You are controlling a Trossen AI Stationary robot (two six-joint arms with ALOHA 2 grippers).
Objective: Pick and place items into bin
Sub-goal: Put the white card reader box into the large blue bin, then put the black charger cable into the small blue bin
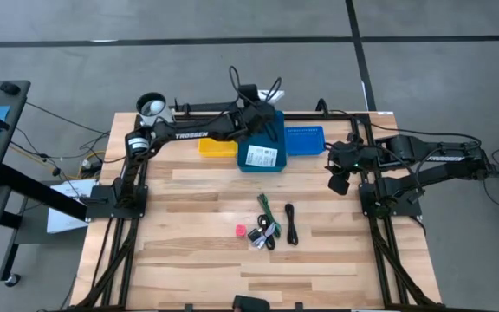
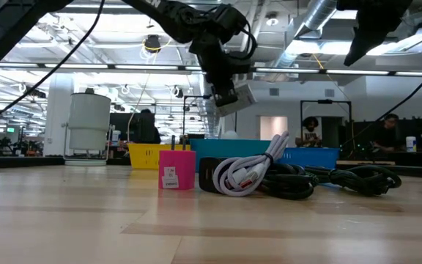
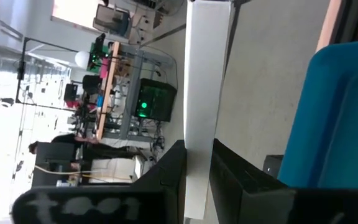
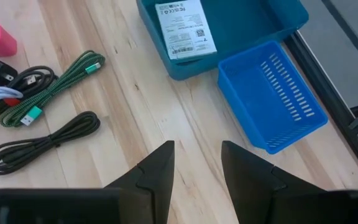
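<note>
left hand point(image 3: 197, 180) grasps white card point(image 3: 204, 81) (edge-on, long axis along fingers) | right hand point(image 4: 197, 163) released

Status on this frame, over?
Left claw shut on white card, above teal bin. Right claw partly open, waiting at right. Pink cube, cables on table. Nothing blocking.

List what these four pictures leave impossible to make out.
- Held white card: it is edge-on in the left hand in the left wrist view, so its print is unseen.
- Teal bin: its own wall hides the contents in the low view.
- Labelled white card: the text is too small in the right wrist view.
- Dark object: cut off by the high view's bottom edge.
</note>
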